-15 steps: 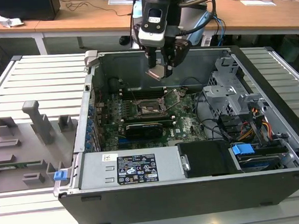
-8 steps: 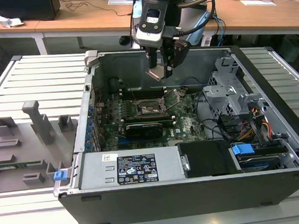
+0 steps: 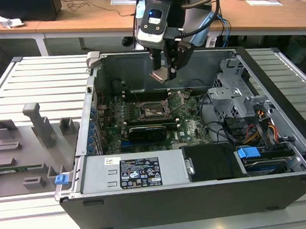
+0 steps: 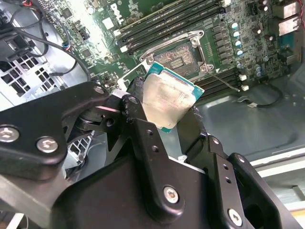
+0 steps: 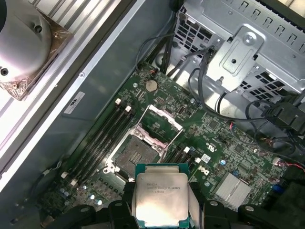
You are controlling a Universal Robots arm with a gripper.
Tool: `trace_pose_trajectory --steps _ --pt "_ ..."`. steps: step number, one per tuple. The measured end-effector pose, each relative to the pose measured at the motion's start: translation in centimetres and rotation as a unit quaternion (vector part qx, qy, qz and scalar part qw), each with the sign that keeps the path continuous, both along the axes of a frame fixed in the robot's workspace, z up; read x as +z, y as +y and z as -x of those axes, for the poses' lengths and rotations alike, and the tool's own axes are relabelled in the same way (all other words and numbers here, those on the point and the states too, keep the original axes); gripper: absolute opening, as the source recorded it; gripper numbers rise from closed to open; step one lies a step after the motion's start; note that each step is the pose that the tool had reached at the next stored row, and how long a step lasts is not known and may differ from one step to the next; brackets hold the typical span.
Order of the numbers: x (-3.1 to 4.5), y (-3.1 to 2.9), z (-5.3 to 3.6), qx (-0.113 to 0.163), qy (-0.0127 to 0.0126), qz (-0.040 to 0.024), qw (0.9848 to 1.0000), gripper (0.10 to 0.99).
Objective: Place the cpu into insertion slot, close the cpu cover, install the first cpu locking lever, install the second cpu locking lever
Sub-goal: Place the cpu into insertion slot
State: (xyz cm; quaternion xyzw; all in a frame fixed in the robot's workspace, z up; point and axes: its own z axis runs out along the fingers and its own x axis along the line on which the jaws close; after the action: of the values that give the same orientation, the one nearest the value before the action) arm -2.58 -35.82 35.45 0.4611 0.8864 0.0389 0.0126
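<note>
The gripper (image 3: 164, 68) hangs over the open computer case (image 3: 199, 197), above the back part of the green motherboard (image 3: 191, 127). Its black fingers (image 4: 138, 121) are clamped on two opposite sides of the cpu (image 4: 169, 102). The chip is in the air, clear of the board. In both wrist views its silver metal face is turned to the camera, with a green border around it.

Below the chip, in the first wrist view, the insertion slot (image 5: 135, 156) lies uncovered on the board, and its dark contact field is visible. The cpu cover (image 5: 166, 118) is swung open just beside the slot, and the green board shows through its window. In the second wrist view a thin metal lever (image 4: 224, 80) sticks out next to the slot. Long black memory slots (image 5: 102, 138) run along both sides of it.

In the exterior view, a metal drive cage (image 3: 230, 97) stands at the exterior view's right of the board. The case rests on a ribbed white table (image 3: 42, 80).
</note>
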Motion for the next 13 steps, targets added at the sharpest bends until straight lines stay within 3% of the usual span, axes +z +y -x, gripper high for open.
trace_pose_trajectory --steps 13 --pt "-0.17 0.0 0.0 -0.031 0.0 0.0 0.9995 0.525"
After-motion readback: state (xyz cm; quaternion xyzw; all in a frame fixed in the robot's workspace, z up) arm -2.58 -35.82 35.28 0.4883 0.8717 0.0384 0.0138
